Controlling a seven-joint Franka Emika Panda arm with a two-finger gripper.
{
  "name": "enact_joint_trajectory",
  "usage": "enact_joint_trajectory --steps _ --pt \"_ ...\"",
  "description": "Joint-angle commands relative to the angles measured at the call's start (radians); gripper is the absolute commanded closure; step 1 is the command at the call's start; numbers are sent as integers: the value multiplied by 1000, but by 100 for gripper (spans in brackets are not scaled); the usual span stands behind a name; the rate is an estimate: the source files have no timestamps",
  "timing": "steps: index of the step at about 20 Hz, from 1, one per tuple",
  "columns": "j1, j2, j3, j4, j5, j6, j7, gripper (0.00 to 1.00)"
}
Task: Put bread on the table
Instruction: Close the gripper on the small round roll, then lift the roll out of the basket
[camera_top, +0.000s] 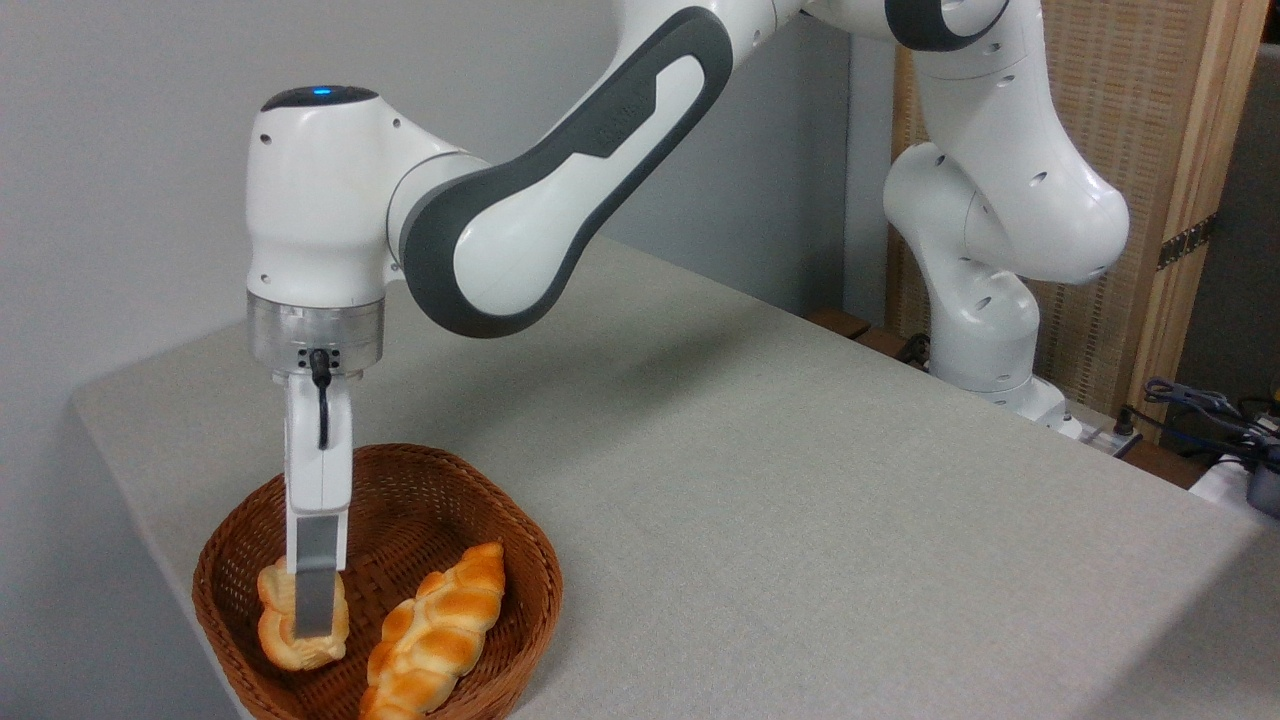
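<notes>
The gripper (314, 625) hangs down at a tilt from the arm's (560, 190) white wrist into the basket (520, 560), and its one visible finger (316, 585), a flat grey metal blade below a white plastic housing, lies across the front of the bread (272, 625). The second finger is hidden behind the first, so whether the jaws are pressed onto the bun or merely straddling it cannot be told from this angle. The bread is a small, short bun, pale golden with lumpy, ridged lobes along its edge and a browner rim at the bottom; it sits in the left part of the basket, near the front. Just to its right, apart from the finger, lies a braided loaf (440, 635), long and glossy, orange-brown on the raised plaits and paler in the creases, running from the near edge of the basket up toward its right side. That makes two baked pieces, one bun and one loaf, both inside a single basket. The basket is round, shallow and woven of brown wicker, with a tight ribbed weave on its wall and a thicker rim. It stands at the near left corner of the table (800, 480), a wide flat top covered with light grey-beige cloth of fine, matte weave and a rounded corner. The single arm is smooth white plastic with dark grey panels, its base at the far right of the table. A black cable (322, 400) drops from the metal wrist ring down the gripper's housing.
</notes>
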Motion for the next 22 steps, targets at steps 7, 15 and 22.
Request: enact_joint_trajectory --steps 7,15,22 --pt "4 -87 -15 0 -34 -178 -6 46" --pt "13 -190 20 -1 -91 -343 -1 43" --pt "13 -288 112 -9 -212 -517 -3 40"
